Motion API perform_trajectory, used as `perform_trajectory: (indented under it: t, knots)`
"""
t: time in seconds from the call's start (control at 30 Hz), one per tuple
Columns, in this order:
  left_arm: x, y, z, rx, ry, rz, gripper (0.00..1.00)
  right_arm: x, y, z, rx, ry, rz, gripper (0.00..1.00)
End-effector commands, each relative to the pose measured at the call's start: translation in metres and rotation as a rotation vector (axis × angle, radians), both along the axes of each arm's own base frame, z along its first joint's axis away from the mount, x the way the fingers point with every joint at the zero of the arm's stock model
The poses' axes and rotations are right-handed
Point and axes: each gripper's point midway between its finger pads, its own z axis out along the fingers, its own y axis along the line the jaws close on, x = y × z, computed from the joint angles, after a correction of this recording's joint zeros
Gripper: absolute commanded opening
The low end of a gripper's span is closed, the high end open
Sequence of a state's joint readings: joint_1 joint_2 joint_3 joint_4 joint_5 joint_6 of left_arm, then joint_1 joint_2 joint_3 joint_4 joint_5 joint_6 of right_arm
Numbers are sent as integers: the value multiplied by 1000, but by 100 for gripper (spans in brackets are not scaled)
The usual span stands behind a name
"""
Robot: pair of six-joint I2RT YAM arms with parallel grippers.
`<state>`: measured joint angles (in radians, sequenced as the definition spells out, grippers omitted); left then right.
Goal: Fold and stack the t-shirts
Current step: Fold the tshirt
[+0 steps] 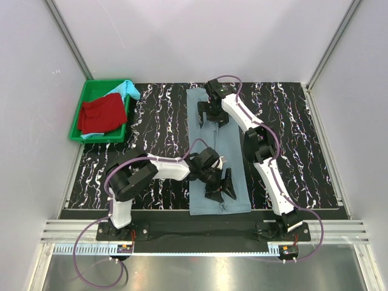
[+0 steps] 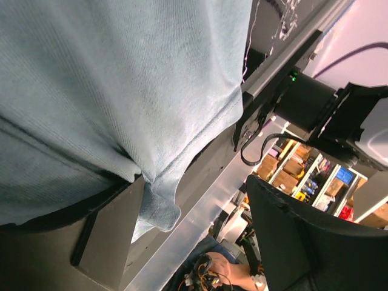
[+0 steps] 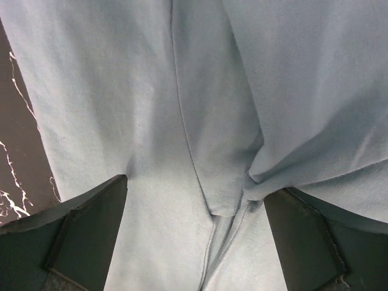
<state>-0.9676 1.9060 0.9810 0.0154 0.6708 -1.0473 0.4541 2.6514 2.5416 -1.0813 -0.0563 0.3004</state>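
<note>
The left gripper (image 1: 221, 187) and right gripper (image 1: 212, 115) are hanging wide open, grasping nothing, over the folded grey-blue t-shirt's (image 1: 221, 139) near and far ends.

The mat (image 1: 157, 133) covers the table from left to right, with the two arm bases at its near edge. A long folded t-shirt (image 1: 215, 151) lies down the middle of the mat, running from the far edge to the near edge. The right gripper (image 1: 212, 116) is above the shirt's far end and the left gripper (image 1: 221, 191) is above its near end, by the hem. A tray (image 1: 91, 91) sits at the far left corner, well apart from the long shirt. In the tray a crumpled t-shirt (image 1: 102, 114) lies on top of a second t-shirt (image 1: 127, 90), which sticks out at the tray's far right corner and over its rim.
</note>
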Motion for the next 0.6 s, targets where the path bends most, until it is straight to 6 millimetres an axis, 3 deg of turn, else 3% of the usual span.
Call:
perform_trajectory:
  t: [0.0,0.17,0.27,0.3,0.37,0.4,0.43,0.5,0.57]
  knots:
    - [6,20,-43,202,-67,36,77,16,14,-29,20,-52,68,100]
    - [6,30,-28,217,-104,22,77,15,10,-20,16,-52,52,100]
    - [2,35,-12,203,-128,24,76,15,14,6,46,-77,51,100]
    - [-3,40,-7,211,-136,14,76,18,15,28,64,-109,51,100]
    - [-4,40,19,171,-182,17,76,14,13,51,71,-122,46,100]
    - [-8,44,25,174,-191,16,76,14,13,78,90,-155,41,100]
    - [-8,45,47,132,-222,28,76,9,10,88,93,-152,39,100]
    - [-9,49,63,106,-255,41,76,0,10,115,119,-167,34,100]
    - [-8,54,88,57,-304,54,77,-8,3,124,104,-162,25,100]
